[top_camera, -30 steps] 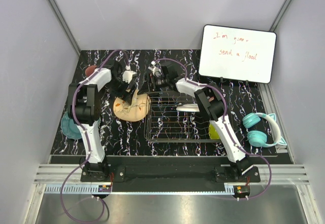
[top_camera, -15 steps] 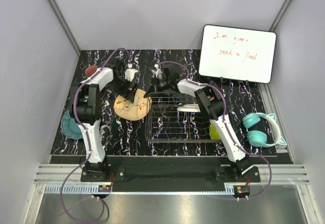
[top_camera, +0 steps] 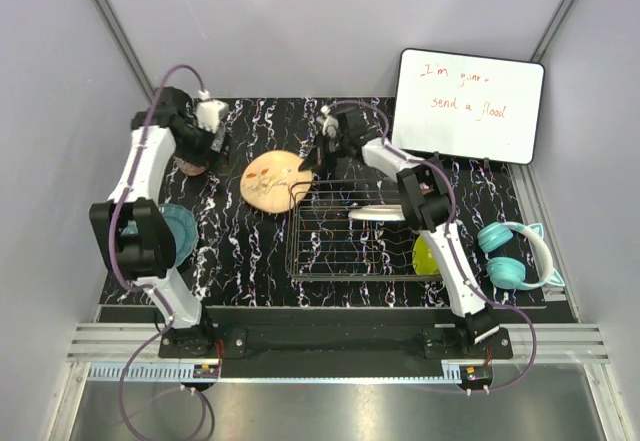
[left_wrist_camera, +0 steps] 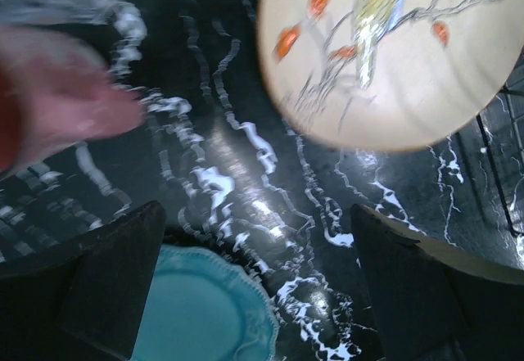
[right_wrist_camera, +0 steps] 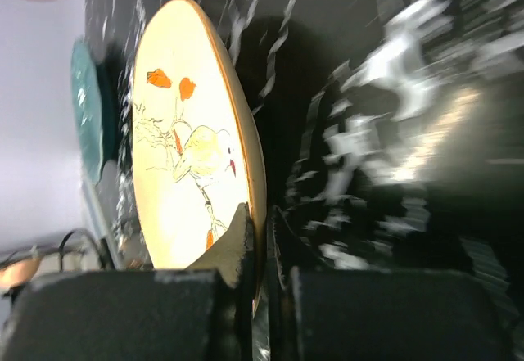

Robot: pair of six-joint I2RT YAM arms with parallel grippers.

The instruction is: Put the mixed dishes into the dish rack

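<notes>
Dish rack (top_camera: 330, 248) between plate (top_camera: 275, 181) and headphones (top_camera: 497, 236)

Peach bird-pattern plate (right_wrist_camera: 192, 148) is pinched by its rim in the right tool (right_wrist_camera: 260, 238), with the yellow bird and orange marks facing out. Just in front of that tool is the dark wire dish rack (top_camera: 320, 261), with a white plate (top_camera: 375, 213) lying inside. The lime-green bowl (top_camera: 424, 258) sits just beside the rack's right wall. The teal plate (top_camera: 182, 229) lies flat on the counter (top_camera: 245, 251), well left of the tool.

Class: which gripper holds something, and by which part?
The right gripper pinches the round peach bird-pattern plate by its rim; the open left gripper holds nothing.
</notes>
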